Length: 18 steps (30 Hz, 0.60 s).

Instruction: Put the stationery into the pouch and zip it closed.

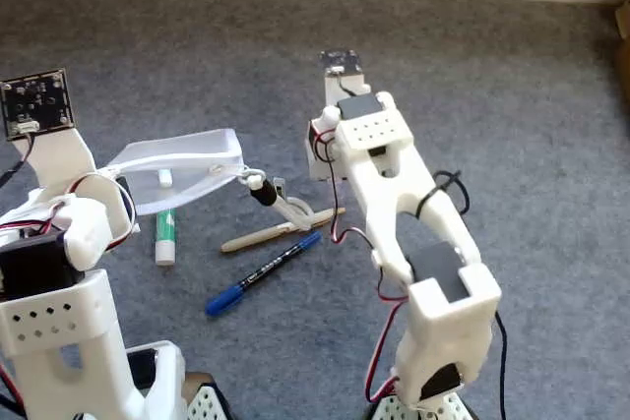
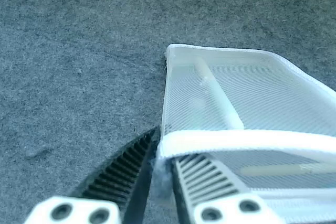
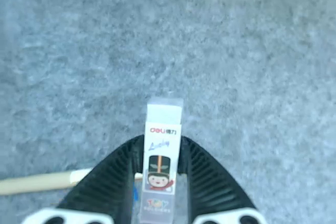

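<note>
Here the white mesh pouch (image 1: 182, 169) sits toward the left of the high view, gripped at one end by the left gripper (image 2: 163, 145). That gripper's ribbed black fingers (image 2: 123, 169) are pressed together on the corner of the pouch's white rim band, with no gap between them beyond the fabric. A green-and-white glue stick (image 1: 165, 235) lies just beside the pouch on the near side. Its capped end shows through the mesh, though I cannot tell whether that end is inside the pouch or under it. To the right of the glue stick a pale wooden pencil (image 1: 281, 230) lies on the grey carpet (image 1: 512, 95), and a blue pen (image 1: 261, 274) lies nearer the robot, almost parallel to it and close by. A small white-and-black piece (image 1: 274, 196) sits between the pouch's right corner and the pencil; what it is I cannot make out. Farther right, the right gripper (image 3: 163, 142) is narrowed onto an eraser (image 3: 161, 163) in a printed sleeve. One ribbed finger presses each long side, and the eraser's white end sticks out past the fingertips. The eraser is well apart from the pouch.
</note>
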### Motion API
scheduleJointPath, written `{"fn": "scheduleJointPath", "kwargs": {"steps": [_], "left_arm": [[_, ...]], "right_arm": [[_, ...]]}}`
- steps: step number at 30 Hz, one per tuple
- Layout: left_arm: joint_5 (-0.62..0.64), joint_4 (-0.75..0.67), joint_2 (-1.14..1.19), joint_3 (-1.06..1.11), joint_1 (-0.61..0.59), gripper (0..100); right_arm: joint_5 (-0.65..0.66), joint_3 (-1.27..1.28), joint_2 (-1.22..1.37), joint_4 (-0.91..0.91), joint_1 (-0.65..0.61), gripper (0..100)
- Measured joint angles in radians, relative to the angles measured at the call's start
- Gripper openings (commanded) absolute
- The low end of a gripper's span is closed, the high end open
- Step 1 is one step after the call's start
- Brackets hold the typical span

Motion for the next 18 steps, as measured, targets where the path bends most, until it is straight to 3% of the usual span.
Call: {"fn": "scheduleJointPath", "kwargs": {"steps": [10, 18], "left_arm": [[0.0, 0.0, 0.0, 0.0, 0.0, 1], [0.0, 0.0, 0.0, -0.002, 0.02, 1]], "right_arm": [[0.0, 0.344, -0.427, -0.124, -0.046, 0.5], [0.0, 0.453, -0.747, -0.132, -0.069, 0.5]]}}
